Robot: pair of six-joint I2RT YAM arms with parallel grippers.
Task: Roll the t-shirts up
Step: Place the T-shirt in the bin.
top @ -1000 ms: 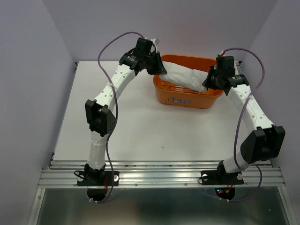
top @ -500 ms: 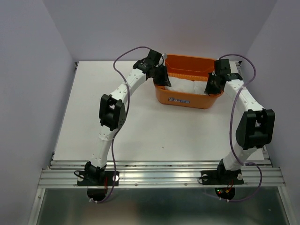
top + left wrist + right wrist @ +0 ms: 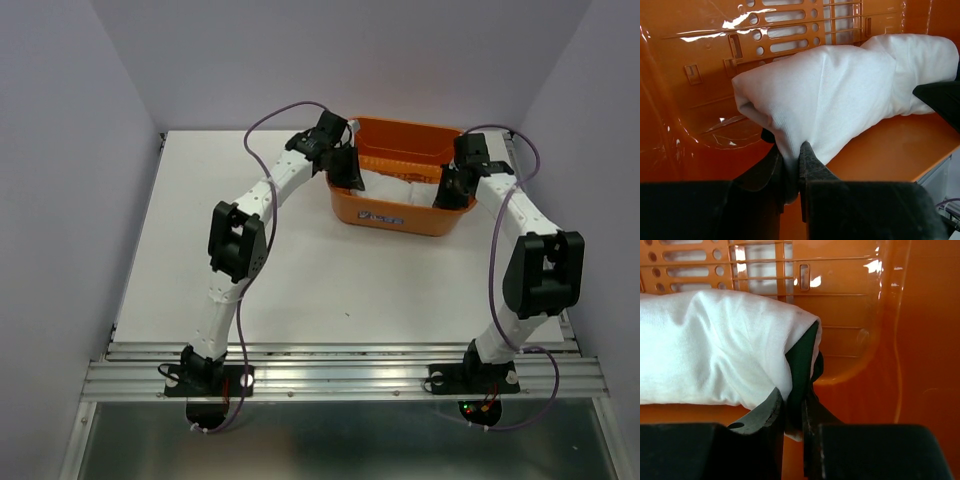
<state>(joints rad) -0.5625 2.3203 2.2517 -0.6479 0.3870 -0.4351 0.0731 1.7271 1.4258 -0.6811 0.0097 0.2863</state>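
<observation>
Now, rolled t-shirt in orange basket (white, green edge), left hand and right hand clamped on its ends.

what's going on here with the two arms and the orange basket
The two arms hold one rolled white t-shirt by its ends, inside the orange basket. The left claw is pinched on white cloth at one end; the right claw is pinched on the other end, where dark green cloth shows.

Left pincer clamped, right pincer clamped
</observation>
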